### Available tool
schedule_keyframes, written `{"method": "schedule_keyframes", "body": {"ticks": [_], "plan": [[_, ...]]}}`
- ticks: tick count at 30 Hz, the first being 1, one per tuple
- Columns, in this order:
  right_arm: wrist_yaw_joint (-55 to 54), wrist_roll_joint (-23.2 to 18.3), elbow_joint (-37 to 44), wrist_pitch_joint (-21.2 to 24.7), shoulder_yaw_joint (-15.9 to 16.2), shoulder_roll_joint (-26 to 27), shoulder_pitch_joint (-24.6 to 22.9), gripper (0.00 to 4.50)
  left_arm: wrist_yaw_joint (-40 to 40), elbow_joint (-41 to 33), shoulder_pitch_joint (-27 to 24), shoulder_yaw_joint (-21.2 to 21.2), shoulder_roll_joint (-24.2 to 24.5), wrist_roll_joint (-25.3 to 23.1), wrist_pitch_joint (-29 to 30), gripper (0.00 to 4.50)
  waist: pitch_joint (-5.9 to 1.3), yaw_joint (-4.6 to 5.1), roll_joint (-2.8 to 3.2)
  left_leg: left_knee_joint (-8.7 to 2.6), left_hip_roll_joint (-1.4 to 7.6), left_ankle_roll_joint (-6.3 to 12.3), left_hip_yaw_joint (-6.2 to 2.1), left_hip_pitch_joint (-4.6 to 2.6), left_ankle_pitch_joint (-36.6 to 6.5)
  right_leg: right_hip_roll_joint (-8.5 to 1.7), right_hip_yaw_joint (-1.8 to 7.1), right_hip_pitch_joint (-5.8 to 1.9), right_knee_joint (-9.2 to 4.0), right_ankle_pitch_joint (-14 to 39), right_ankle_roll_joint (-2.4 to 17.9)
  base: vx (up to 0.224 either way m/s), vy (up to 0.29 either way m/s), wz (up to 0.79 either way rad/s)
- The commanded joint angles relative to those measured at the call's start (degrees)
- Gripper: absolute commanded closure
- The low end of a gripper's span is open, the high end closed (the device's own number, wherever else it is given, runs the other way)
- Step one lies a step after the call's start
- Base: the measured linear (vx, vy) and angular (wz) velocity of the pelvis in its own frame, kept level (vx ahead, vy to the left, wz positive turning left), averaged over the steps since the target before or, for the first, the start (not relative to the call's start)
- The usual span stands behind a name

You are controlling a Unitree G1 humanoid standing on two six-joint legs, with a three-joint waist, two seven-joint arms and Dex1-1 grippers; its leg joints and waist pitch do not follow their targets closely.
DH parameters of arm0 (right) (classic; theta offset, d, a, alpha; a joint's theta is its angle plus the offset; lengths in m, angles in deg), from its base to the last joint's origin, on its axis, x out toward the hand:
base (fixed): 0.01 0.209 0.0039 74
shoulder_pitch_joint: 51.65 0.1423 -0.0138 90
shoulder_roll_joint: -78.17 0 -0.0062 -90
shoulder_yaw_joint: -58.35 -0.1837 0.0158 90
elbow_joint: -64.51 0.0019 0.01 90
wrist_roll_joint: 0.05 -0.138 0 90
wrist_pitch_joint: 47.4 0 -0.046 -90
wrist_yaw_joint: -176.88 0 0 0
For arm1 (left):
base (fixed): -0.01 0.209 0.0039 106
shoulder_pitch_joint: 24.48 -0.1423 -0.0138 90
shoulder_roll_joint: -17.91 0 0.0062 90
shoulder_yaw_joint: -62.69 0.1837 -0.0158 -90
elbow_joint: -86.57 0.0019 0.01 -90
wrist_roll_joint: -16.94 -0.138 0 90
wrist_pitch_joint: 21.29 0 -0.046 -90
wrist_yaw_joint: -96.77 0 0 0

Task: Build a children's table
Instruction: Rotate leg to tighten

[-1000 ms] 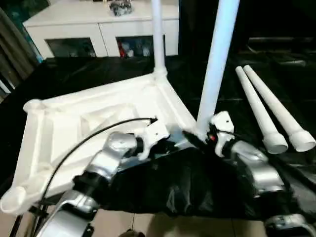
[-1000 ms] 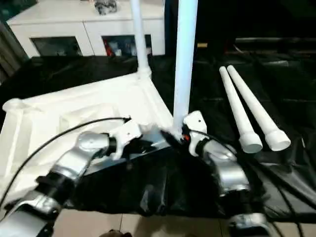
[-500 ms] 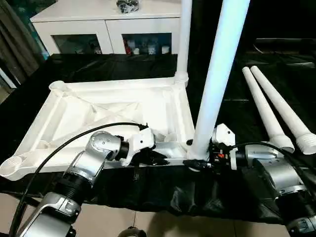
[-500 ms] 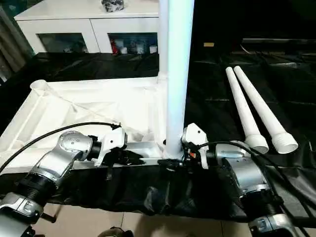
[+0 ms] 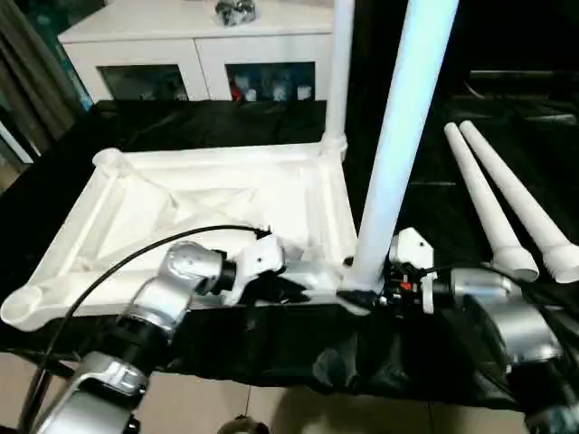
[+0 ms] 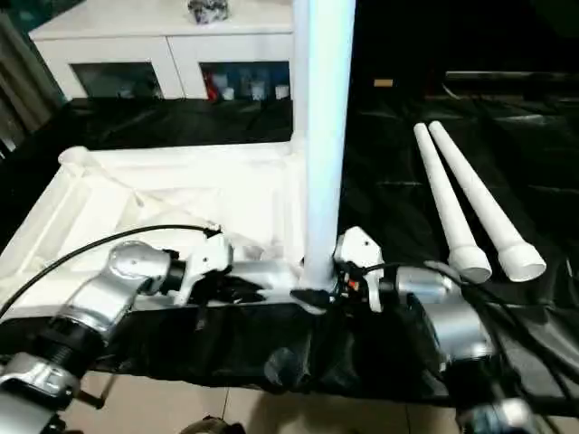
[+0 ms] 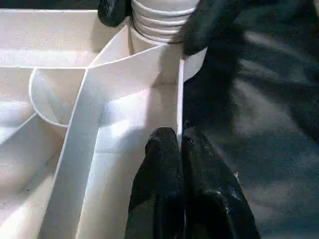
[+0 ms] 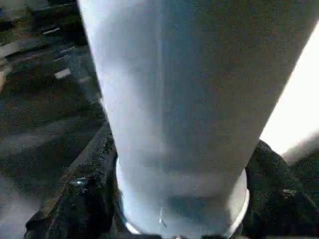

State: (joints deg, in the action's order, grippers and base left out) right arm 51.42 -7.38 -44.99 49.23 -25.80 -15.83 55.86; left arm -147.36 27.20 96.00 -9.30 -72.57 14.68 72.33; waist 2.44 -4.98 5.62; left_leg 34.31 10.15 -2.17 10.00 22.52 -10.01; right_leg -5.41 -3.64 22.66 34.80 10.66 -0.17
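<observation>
Two loose white legs [image 5: 502, 203] lie side by side on the black cloth [image 5: 181, 127] at the right of the frame, well apart from my arms. The cloth covers the whole work surface, and a strip of pale floor [image 5: 271, 411] shows along the bottom edge. At the top of the frame stands a white cabinet [image 5: 194, 54] with glass doors.

The white tabletop [image 5: 181, 208] lies upside down in the left and middle of the frame, ribs facing up. One leg [image 5: 339, 72] stands up in its far right corner. A second leg [image 5: 398, 154] stands up in the near right corner.

My left gripper [image 7: 180, 144] is pressed together on the thin near edge wall of the tabletop, just beside that near corner. My right gripper [image 5: 362, 291] pinches the bottom of the near leg, one black finger [image 8: 75, 199] on each side, right where it meets the corner socket.
</observation>
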Motion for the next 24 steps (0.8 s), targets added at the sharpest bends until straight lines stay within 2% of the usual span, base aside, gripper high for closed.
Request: {"method": "schedule_keyframes", "body": {"ticks": [1,2,3,4,6,8,11,12,15,18,20,22,24], "plan": [[-9.3,1.7,-2.3,0.7,1.8,6.4,0.0,1.78,10.0,2.1,2.3,0.0,-4.9,-1.6,2.1,4.5,-2.82,0.44,-1.02,-4.79,2.55,0.89,-0.94,-1.42,-19.7,-3.33,1.98,-1.67,-5.29,22.5,11.7,0.0,0.0,0.0],[-12.8,2.4,-3.5,0.8,1.2,8.0,0.3,1.79,12.3,2.7,2.7,-0.4,-6.2,-1.8,2.6,4.5,-2.55,0.68,-1.19,-4.92,2.3,-0.38,-1.28,-1.7,-22.6,-3.54,1.74,-1.75,-5.87,28.8,9.6,0.0,0.0,0.0],[-12.8,2.4,-3.5,0.8,1.2,8.0,0.3,1.79,12.3,2.7,2.7,-0.4,-6.2,-1.8,2.6,4.5,-2.45,0.83,-1.22,-4.98,2.21,-0.99,-1.46,-2.1,-24.3,-3.58,1.68,-1.46,-6.41,32.9,7.7,0.0,0.0,0.0],[-16.4,3.2,-4.8,0.6,0.8,9.6,0.7,1.79,14.3,3.1,3.1,-0.6,-7.6,-1.9,3.1,4.5,-2.39,0.9,-0.84,-4.99,2.24,-1.25,-1.56,-2.18,-24.9,-3.68,1.75,-1.34,-6.54,33.7,7.2,0.0,0.0,0.0],[-25.4,4.5,-7.1,1.0,-0.5,13.9,2.1,1.79,18.2,4.0,3.9,-0.2,-10.9,-2.8,3.8,4.5,-2.13,1.68,-0.6,-5.17,2.09,-1.85,-1.76,-2.42,-27.4,-3.44,1.51,-0.97,-7.08,35.7,6.1,0.0,0.0,0.0],[-32.1,4.7,-8.3,1.1,-1.8,17.8,3.6,1.79,19.3,3.7,3.9,0.6,-13.3,-3.0,4.2,4.5,-2.36,2.39,-0.45,-5.43,1.95,-1.86,-2.07,-2.43,-28.4,-3.43,1.12,-1.25,-7.43,35.6,5.0,0.0,0.0,0.0],[-33.4,3.8,-8.2,0.6,-3.3,20.0,4.6,1.79,19.4,3.5,4.1,0.5,-14.1,-3.0,3.8,4.5,-2.43,2.81,-0.22,-5.89,2.13,-1.23,-2.12,-2.32,-29.0,-3.24,1.14,-1.32,-7.52,32.1,5.6,0.0,0.0,0.0],[-33.4,3.7,-8.2,0.6,-3.4,20.1,4.6,1.24,19.3,3.5,4.1,0.5,-14.1,-3.0,3.8,4.5,-2.52,2.9,-0.17,-6.04,2.21,-1.03,-2.12,-2.21,-29.1,-3.24,1.19,-1.48,-7.46,30.3,6.0,0.0,0.0,0.0],[-32.1,1.6,-7.4,0.8,-4.9,20.3,5.1,1.1,17.8,2.7,3.8,0.3,-13.1,-2.8,2.8,4.5,-2.62,3.08,-0.11,-6.16,2.27,-0.49,-1.96,-1.94,-28.4,-3.32,1.56,-1.53,-7.07,26.4,7.6,0.0,0.0,0.0],[-30.7,3.3,-6.6,-0.5,-3.6,18.2,4.9,0.75,15.8,2.1,3.2,0.0,-11.5,-2.5,1.7,4.5,-2.75,3.03,-0.26,-6.14,2.28,0.1,-1.72,-1.58,-25.9,-3.39,1.7,-1.85,-6.75,23.9,8.6,0.0,0.0,0.0],[-28.2,3.9,-6.1,-0.9,-2.7,16.2,4.7,0.75,14.1,1.5,2.5,0.0,-10.0,-2.3,1.3,4.5,-2.82,2.93,-0.78,-5.95,2.27,0.73,-1.51,-1.57,-24.4,-3.46,1.79,-1.92,-6.73,23.3,9.1,0.0,0.0,0.0],[-23.5,3.7,-5.2,-1.3,-1.5,13.4,4.3,0.75,11.8,0.6,1.7,-0.1,-8.0,-1.8,1.0,4.5,-2.94,2.67,-0.73,-5.78,2.35,1.61,-1.37,-1.42,-22.2,-3.61,1.9,-2.12,-6.56,22.3,9.5,0.0,0.0,0.0],[-19.1,3.9,-4.4,-2.1,-0.4,11.0,4.0,0.75,9.8,-0.1,1.1,-0.3,-6.6,-1.2,0.7,4.5,-3.22,2.5,-0.76,-5.53,2.44,2.83,-1.16,-1.17,-18.5,-3.5,1.93,-2.38,-6.22,19.0,10.4,0.0,0.0,0.0]]}}
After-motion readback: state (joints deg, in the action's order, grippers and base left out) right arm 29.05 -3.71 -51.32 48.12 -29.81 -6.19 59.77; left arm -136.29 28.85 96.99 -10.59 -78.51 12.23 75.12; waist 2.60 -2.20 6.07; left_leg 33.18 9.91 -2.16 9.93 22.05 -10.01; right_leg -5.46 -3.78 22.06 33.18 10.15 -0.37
